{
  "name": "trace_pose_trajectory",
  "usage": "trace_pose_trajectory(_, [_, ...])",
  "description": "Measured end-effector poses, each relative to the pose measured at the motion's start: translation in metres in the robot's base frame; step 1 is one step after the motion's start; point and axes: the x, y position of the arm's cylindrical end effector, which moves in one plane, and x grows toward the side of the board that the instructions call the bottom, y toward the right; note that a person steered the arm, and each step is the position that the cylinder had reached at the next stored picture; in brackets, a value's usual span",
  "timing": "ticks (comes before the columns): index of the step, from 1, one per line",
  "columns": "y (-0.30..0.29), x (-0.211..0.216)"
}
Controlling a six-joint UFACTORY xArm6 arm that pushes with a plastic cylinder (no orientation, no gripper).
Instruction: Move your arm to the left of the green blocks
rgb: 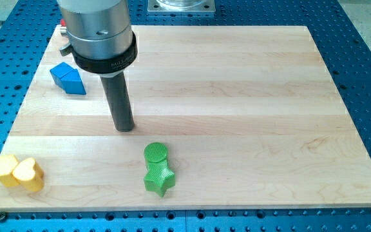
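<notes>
Two green blocks sit touching near the view's bottom centre: a green cylinder (156, 154) and, just below it, a green star (159, 178). My tip (125, 128) rests on the wooden board (237, 96), above and to the left of the green cylinder, with a small gap between them. The rod hangs from the grey arm body (98, 32) at the view's top left.
A blue block (67, 78) lies at the upper left, left of the rod. Two yellow blocks, one heart-shaped (28, 174) and one beside it (5, 169), sit at the bottom left corner. A bit of red shows behind the arm (61, 27). Blue perforated table surrounds the board.
</notes>
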Motion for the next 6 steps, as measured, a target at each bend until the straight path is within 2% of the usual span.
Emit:
trace_pose_trajectory(3, [0.004, 0.0])
trace_pose_trajectory(4, [0.004, 0.03])
trace_pose_trajectory(5, [0.004, 0.088])
trace_pose_trajectory(6, [0.004, 0.103])
